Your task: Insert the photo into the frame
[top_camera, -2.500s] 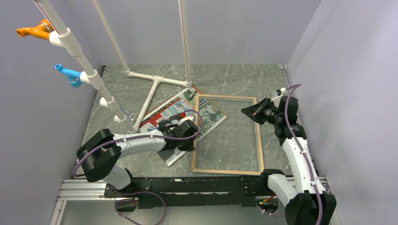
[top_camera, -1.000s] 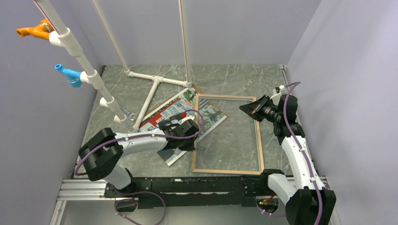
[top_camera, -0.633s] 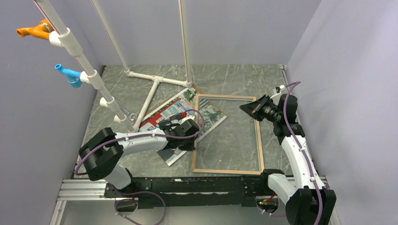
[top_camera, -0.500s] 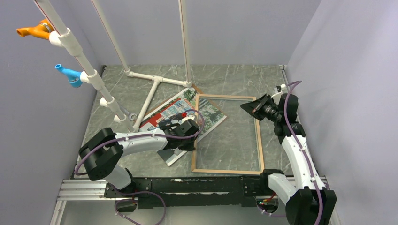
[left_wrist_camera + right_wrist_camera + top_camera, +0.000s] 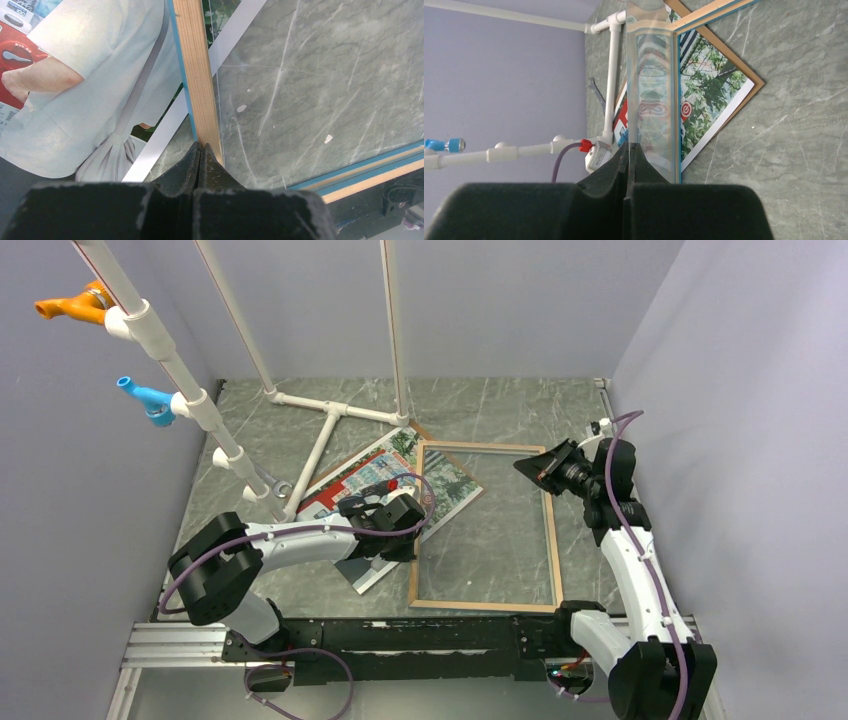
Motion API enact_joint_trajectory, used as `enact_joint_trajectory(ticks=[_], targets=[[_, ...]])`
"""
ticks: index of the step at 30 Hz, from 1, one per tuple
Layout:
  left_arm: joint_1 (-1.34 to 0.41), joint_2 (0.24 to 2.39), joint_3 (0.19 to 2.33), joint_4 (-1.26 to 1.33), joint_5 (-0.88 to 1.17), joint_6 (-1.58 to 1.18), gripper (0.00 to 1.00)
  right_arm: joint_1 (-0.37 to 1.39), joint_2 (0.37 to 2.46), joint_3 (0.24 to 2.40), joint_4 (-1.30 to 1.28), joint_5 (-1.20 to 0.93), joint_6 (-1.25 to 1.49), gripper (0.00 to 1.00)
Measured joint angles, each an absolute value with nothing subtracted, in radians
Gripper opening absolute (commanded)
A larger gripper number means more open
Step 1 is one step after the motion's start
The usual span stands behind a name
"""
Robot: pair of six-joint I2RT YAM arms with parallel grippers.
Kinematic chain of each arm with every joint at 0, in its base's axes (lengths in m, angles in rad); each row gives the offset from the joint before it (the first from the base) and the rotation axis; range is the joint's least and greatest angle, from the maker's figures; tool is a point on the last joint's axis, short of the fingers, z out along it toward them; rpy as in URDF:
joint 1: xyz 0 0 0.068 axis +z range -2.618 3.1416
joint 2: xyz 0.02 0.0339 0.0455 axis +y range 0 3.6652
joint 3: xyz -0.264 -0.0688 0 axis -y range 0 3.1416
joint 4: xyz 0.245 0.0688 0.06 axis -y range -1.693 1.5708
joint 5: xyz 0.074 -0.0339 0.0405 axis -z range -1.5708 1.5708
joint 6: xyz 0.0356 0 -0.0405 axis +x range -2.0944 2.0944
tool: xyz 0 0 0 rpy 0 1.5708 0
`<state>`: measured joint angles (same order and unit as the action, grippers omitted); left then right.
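Grey marble table (image 5: 500, 405), lilac walls; both pincers are pinched shut, the left against the frame (image 5: 480, 607), with the photo (image 5: 350, 485) half trapped beneath it.
From above, the left pincer (image 5: 411, 548) sits on the frame's near-left rail, the photo spreading to its left and running under that rail; the right pincer (image 5: 520, 469) is at the far right corner, well apart from the print; at the left wrist, the left pincer (image 5: 201, 146) meets the wooden rail just ahead, and whether it nips or merely presses I cannot tell; a sideways shove would likely drag or crease the print underneath; at the right wrist, the right pincer (image 5: 629, 146) touches a glassy edge rising ahead, the backing board (image 5: 736, 59) beyond to its right; a slipping tip could skid over the pane or knock the frame askew.
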<state>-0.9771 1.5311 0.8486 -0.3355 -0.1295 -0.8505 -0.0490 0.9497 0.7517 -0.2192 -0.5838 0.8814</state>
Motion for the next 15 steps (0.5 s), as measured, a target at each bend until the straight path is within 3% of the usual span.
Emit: enact_joint_trajectory(ticks=[15], targets=[[-0.979, 1.536, 0.853, -0.337, -0.13, -0.85, 0.0, -0.051, 1.0, 0.77, -0.217, -0.585, 0.837, 0.0]])
